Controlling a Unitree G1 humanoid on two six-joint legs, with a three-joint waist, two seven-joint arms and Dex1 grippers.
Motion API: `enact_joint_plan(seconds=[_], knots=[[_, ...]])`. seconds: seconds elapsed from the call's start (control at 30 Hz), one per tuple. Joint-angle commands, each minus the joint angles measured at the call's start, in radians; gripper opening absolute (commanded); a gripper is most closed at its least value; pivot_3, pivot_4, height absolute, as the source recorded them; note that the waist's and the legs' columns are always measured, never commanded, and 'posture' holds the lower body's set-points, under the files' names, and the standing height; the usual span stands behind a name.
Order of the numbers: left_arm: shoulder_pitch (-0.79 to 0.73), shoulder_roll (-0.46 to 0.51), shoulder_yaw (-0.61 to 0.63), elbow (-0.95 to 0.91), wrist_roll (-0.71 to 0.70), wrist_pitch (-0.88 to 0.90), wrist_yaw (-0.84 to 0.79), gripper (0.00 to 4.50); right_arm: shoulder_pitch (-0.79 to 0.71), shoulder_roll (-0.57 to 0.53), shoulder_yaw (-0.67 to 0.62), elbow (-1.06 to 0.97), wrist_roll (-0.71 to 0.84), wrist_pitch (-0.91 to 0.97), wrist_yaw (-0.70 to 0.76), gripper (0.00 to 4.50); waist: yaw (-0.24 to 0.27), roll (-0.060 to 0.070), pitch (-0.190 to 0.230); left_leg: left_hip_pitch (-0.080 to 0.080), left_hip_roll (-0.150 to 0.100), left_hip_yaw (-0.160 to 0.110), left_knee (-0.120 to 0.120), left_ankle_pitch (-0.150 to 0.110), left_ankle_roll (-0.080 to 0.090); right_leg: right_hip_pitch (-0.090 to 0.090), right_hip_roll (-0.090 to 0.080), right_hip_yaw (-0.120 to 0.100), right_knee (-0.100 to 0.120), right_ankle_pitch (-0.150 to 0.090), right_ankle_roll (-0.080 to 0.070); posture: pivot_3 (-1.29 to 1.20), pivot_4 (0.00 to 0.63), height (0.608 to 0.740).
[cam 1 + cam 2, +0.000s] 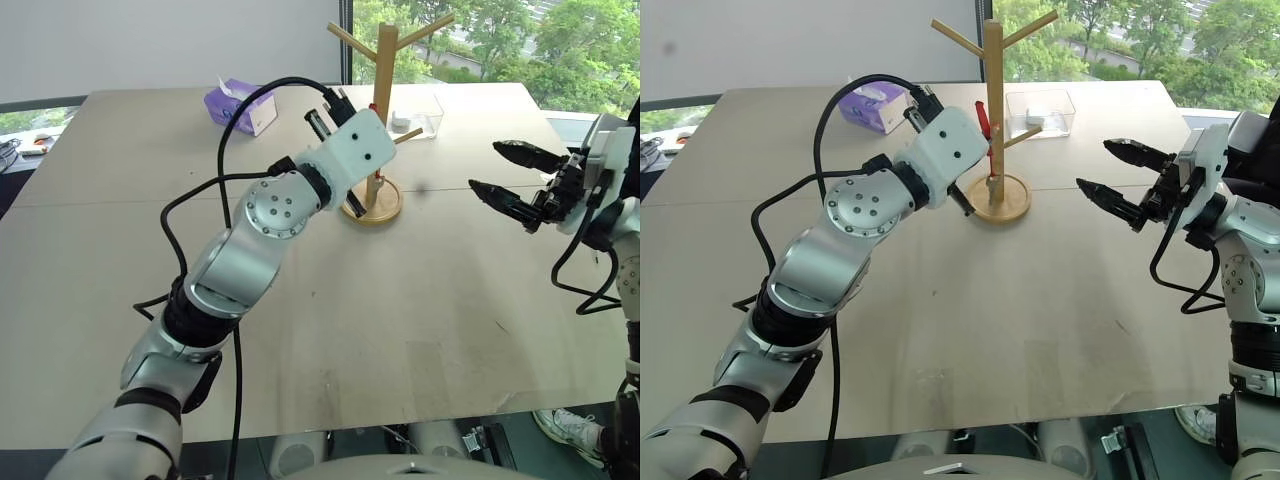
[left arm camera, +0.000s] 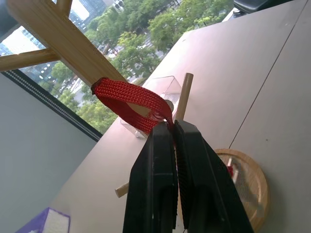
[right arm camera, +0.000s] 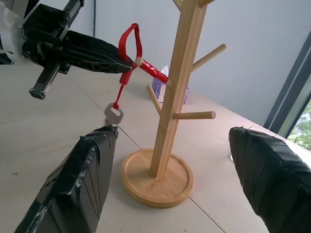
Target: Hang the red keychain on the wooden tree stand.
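Here, pale wooden table (image 1: 330, 330) beside windows (image 1: 500, 40) showing trees.

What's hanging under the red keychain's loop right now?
Under the red keychain, pinched by the left gripper, a thin red strap drops to a small metal key hanging free above the table. The loop sits over a peg of the wooden tree stand.

The keychain (image 2: 127, 99) is a coarse woven red cloth strap; a small dull metal key (image 3: 113, 114) hangs from it. The stand (image 3: 180, 82) is smooth, pale, matt wood with fine grain on its post, pegs and disc base. The left gripper (image 2: 176, 127) has matt black plastic fingers (image 2: 151, 184); the right gripper (image 3: 182, 179) has fingers (image 3: 77, 189) wrapped in wrinkled black tape. The tabletop (image 1: 400, 300) is matt, light, scuffed board. A clear glossy plastic box (image 1: 1040, 110) and a purple tissue pack (image 1: 240, 105) sit behind.
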Motion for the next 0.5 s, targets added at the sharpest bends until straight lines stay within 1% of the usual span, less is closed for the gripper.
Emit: enact_joint_plan(seconds=[0.03,0.27,0.5], knots=[[-0.027,-0.007,-0.01,0.0,0.04,-0.03,-0.022,0.02,0.001,-0.01,-0.041,-0.042,0.009,-0.013,-0.009,3.93,0.0,0.0,0.0,0.0,0.0,0.0,0.0,0.0,0.0,0.0,0.0,0.0,0.0,0.0,0.0,0.0,0.15,0.74],[-0.037,-0.022,-0.016,0.025,0.086,-0.019,-0.051,0.02,0.006,-0.006,-0.037,-0.052,0.01,-0.011,-0.019,3.93,0.0,0.0,0.0,0.0,0.0,0.0,0.0,0.0,0.0,0.0,0.0,0.0,0.0,0.0,0.0,0.0,0.15,0.74],[-0.063,-0.071,-0.002,0.059,0.126,-0.026,-0.038,0.02,0.011,-0.002,-0.031,-0.058,0.008,-0.013,-0.022,3.93,0.0,0.0,0.0,0.0,0.0,0.0,0.0,0.0,0.0,0.0,0.0,0.0,0.0,0.0,0.0,0.0,0.15,0.74]])
